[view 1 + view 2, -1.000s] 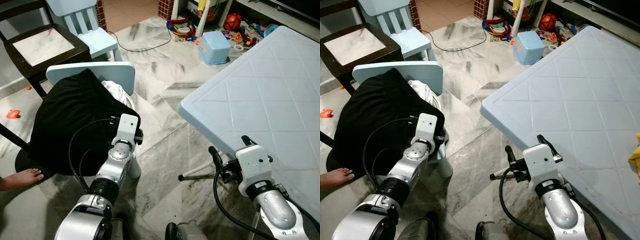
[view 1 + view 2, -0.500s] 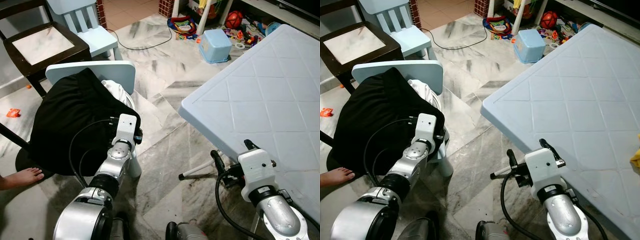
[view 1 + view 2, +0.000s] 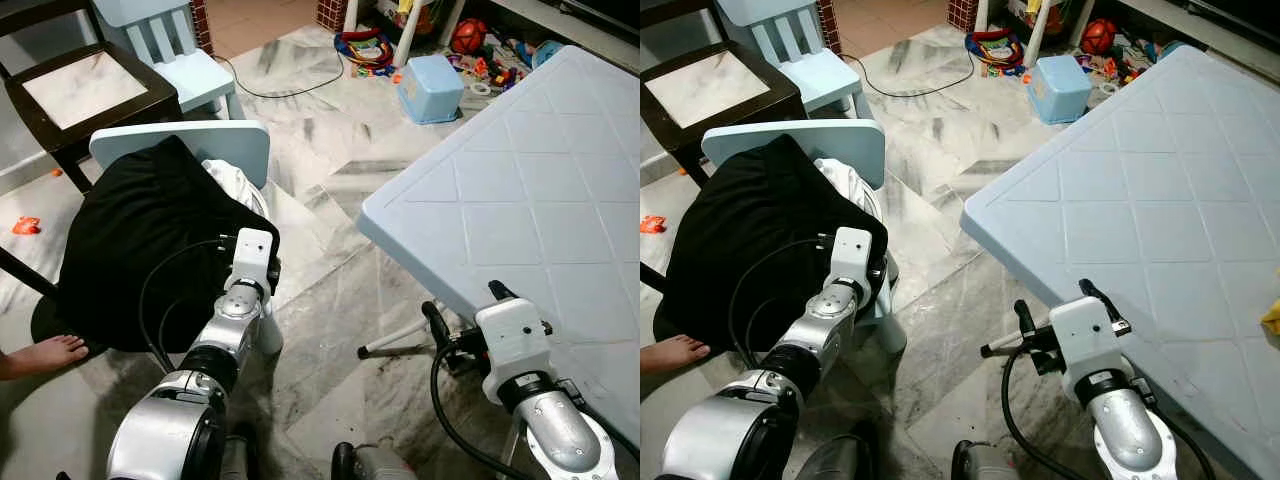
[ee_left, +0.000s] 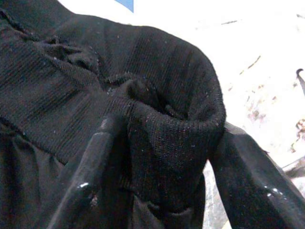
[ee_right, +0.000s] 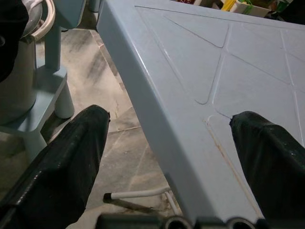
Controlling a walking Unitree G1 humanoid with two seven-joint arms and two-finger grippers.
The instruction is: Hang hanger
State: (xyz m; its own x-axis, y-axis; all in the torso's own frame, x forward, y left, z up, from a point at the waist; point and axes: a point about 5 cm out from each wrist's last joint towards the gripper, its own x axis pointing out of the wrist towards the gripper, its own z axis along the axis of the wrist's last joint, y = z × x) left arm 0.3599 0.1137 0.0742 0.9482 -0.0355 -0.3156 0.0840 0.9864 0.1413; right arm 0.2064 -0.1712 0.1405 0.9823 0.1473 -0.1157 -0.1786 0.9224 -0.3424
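Here, no hanger can be made out; the thing at hand is a black garment [image 3: 150,240] of ribbed knit, heaped over a small pale blue chair [image 3: 215,140] with white cloth [image 3: 235,180] peeking out at its right edge. The left gripper [image 4: 162,157] is at the garment's near right side, its two black fingers [image 4: 90,176] open around a thick rolled fold of the knit (a hem or cuff, hard to say which). The heap has no clear long axis; it spills from the chair back down toward the robot and to its left.

The floor [image 3: 320,170] is grey-veined marble. A dark wooden chair [image 3: 85,95] and another pale blue child's chair [image 3: 180,50] stand beyond, with a blue tub [image 3: 428,88] and scattered toys [image 3: 365,50] farther off. A person's bare foot [image 3: 40,355] shows at the left edge.

The right gripper [image 5: 171,152] hovers at the near corner of a pale blue plastic table [image 3: 520,190], fingers spread wide, holding nothing.
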